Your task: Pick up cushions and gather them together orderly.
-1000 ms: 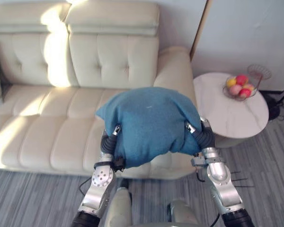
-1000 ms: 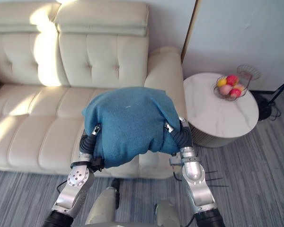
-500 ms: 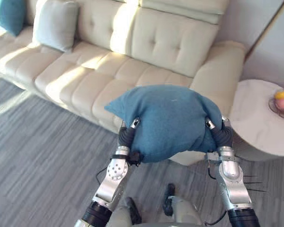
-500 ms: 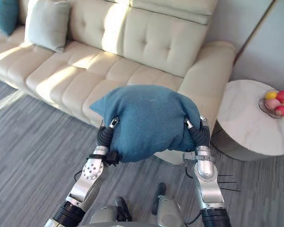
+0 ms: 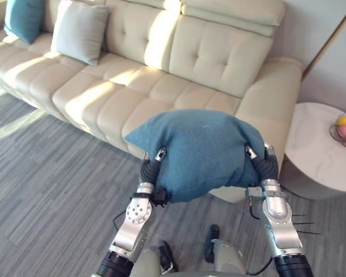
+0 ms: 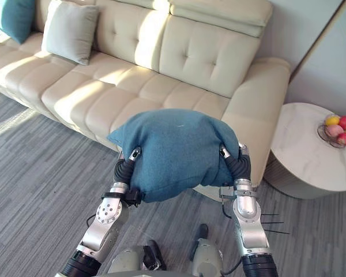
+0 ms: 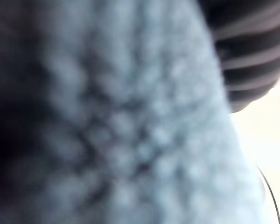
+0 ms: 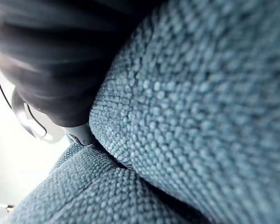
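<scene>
L hand (image 5: 150, 169), R hand (image 5: 267, 167), blue cushion (image 5: 199, 150) between

Head stereo eyes are looking down, both sharing the sofa (image 5: 161, 92) at 11 o'clock and the teal cushion (image 5: 199, 153) at centre; wrist cams are sitting right against its fabric.

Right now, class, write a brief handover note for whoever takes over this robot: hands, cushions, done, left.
Left hand and right hand: one at each side of the blue cushion, carried in the air before the sofa; grip hidden.
The grey cushion and teal cushion lean side by side on the sofa, far left.
Done: pickup.
Left: set it beside those two.
</scene>
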